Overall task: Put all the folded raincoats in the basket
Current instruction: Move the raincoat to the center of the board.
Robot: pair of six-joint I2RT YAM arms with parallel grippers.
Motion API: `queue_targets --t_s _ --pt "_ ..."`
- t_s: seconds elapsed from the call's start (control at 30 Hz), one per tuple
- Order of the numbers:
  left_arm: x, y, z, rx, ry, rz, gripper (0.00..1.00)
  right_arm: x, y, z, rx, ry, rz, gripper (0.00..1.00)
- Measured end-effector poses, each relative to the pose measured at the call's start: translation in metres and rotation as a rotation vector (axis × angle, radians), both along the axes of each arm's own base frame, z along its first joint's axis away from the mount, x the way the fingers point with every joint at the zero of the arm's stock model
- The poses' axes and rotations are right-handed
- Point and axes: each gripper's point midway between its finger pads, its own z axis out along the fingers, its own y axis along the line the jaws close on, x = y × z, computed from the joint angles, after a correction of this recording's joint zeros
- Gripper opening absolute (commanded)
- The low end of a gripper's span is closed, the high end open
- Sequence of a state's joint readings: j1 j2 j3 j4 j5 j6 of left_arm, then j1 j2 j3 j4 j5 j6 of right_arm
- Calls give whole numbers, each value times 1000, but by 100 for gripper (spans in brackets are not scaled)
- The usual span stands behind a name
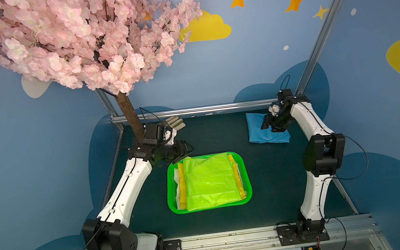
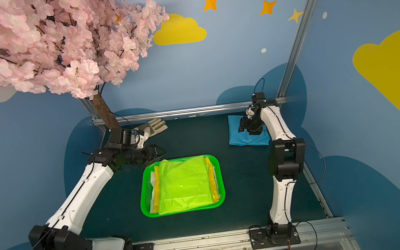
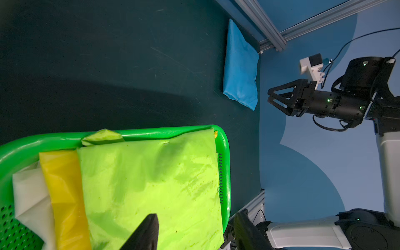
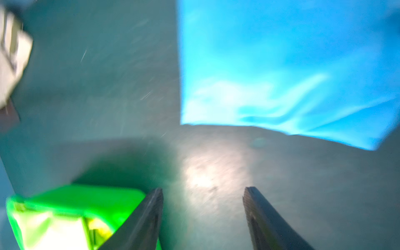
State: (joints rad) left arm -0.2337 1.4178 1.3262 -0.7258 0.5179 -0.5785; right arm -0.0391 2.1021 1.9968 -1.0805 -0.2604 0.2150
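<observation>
1. Left gripper [image 1: 187, 150] hangs over the far-left corner of the basket [image 1: 169, 191], its fingers spread and holding nothing; in the left wrist view [image 3: 195, 225] the gap between them shows the cloth and the basket rim below.
2. Right gripper [image 1: 266, 124] is raised near the far right corner of the dark mat [image 1: 220, 133]. Its jaws also stand apart and empty, as seen in the right wrist view [image 4: 203, 188] and from the side in the left wrist view [image 3: 269, 96].
3. A lime-green folded raincoat [image 1: 209, 181] lies flat inside the basket in both top views, on top of the pile and covering most of it; one small corner laps over the far rim [image 3: 151, 131].
4. Under it a yellow folded sheet [image 1: 181, 185] sticks out along both sides, and a white folded sheet [image 3: 28, 194] lies lowest.
5. A blue folded raincoat [image 1: 256, 134] rests on the mat, well apart from the basket, and the right gripper is not touching it. The right wrist view is blurred.
6. A pale glove [image 1: 175, 123] lies by the far rail, beside the left wrist.
</observation>
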Motion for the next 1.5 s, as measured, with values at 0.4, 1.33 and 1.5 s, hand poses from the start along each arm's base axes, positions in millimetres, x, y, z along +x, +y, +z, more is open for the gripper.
queue_targets --t_s 0.4,1.33,1.5 --pt "30 -16 -47 -4 115 -70 59 53 -113 -81 49 88 -303 67" --pt "124 -28 -40 -118 51 -108 59 43 -52 -121 309 160 -203 18" --pt "157 -60 -66 -135 59 -174 59 26 4 -120 334 183 -77 18"
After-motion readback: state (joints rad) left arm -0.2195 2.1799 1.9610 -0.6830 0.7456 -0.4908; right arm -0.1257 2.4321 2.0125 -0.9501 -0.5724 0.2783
